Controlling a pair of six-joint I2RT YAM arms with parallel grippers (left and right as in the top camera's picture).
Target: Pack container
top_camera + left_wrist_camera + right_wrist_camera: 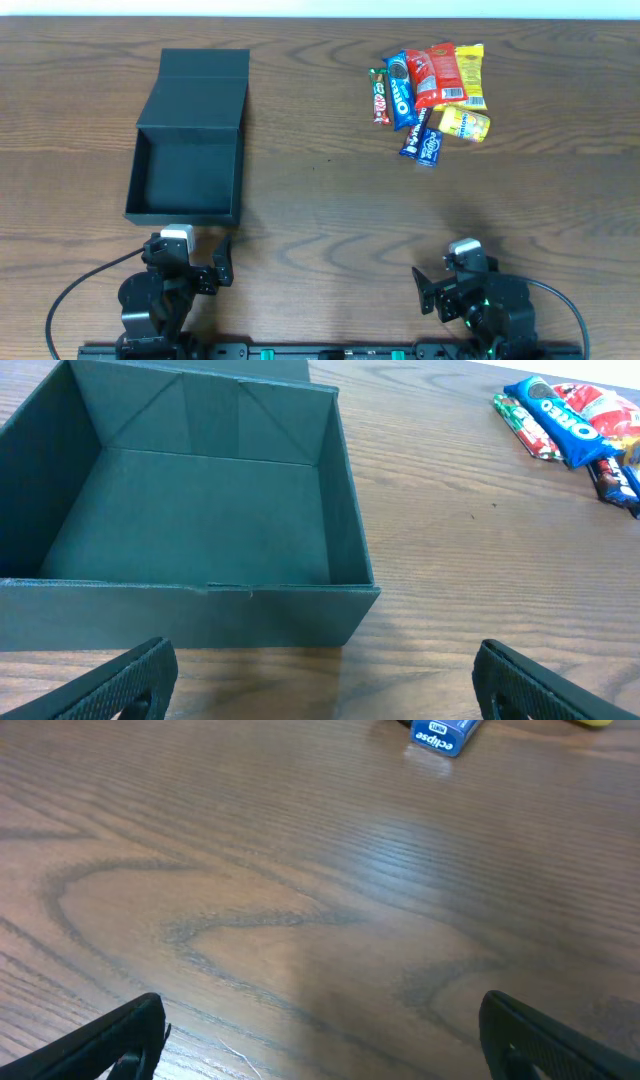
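The black container (186, 170) sits at the left of the table, open and empty, its flap lid (198, 90) lying back on the far side. In the left wrist view its near wall (190, 615) stands just ahead of the fingers. A heap of snack packets (430, 95) lies at the far right: a blue Oreo pack (400, 90), a red pack (436, 75), a yellow pack (465, 123) and a blue Eclipse pack (423, 145), which also shows in the right wrist view (440, 735). My left gripper (325, 680) is open and empty just in front of the container. My right gripper (325, 1035) is open and empty over bare wood, well short of the packets.
The wooden table (330, 210) runs the full width of the overhead view. A black rail (320, 352) lies along the near edge under both arm bases. Cables loop out at the left (70, 290) and right (570, 300).
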